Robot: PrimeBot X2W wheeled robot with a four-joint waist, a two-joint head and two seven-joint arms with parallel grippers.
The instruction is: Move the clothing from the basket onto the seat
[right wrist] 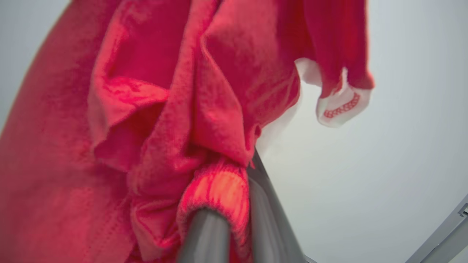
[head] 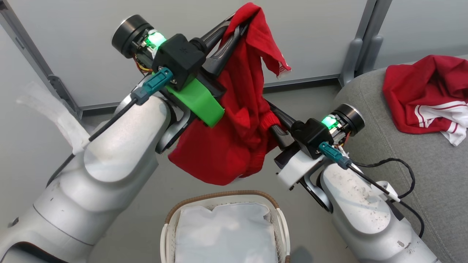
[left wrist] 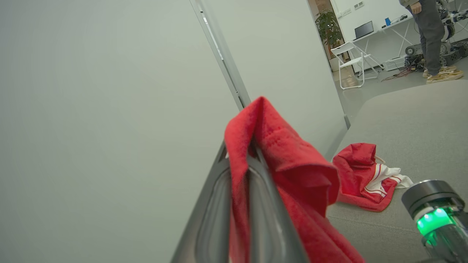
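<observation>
The head view shows the left gripper (head: 237, 26) and right gripper (head: 273, 122) both holding a red garment (head: 226, 146) in the air above the basket (head: 219, 196), whose white liner (head: 226, 233) lies bare. The left wrist view shows the left jaws closed flat on a fold of the fabric. The right wrist view shows the right jaws pinching a ribbed cuff. A second garment (head: 420, 91), red with white stripes, lies crumpled on the grey seat (head: 420, 175). Pale wall panels (head: 91, 44) stand behind. Past the seat, the left wrist view takes in a white folding chair (left wrist: 351, 62) and a person (left wrist: 431, 36) standing.
</observation>
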